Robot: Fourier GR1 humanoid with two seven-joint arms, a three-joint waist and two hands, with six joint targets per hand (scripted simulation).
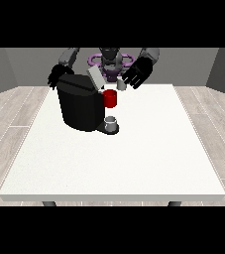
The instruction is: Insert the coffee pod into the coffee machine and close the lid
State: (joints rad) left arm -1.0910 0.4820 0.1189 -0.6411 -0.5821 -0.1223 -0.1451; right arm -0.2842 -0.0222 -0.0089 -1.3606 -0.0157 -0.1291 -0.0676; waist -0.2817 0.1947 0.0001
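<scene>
1. Table (134, 163): a broad white slab with a smooth matte top and squared edges, standing on dark legs over a floor of pale wood-grain planks (208, 129).
2. Coffee machine (79, 106): a blocky black body with rounded corners and a slightly glossy skin. It stands below and toward the camera from the hand at the view's left (56, 75), which shows just past its top rear corner.
3. Lid (95, 77): a flat pale-grey flap, tilted up and open, rising from the machine's top. It lies between the two hands, slightly closer to the hand at the view's left.
4. Red cylinder (110, 98): a smooth, bright red, drum-shaped piece at the machine's front, below and to the view's left of the hand at the view's right.
5. Small grey cup (112, 123): a short round vessel on the machine's dark base plate, directly under the red cylinder.
6. Coffee pod (120, 85): a small grey tapered shape, just to the view's left of the hand at the view's right, apparently at its fingertips; whether it is pinched cannot be told.
7. The hand at the view's right is black, raised above the table, back of the hand facing the camera, fingers spread and slightly curved downward.
8. The hand at the view's left is only partly hidden behind the machine; its fingers are spread and point downward.
</scene>
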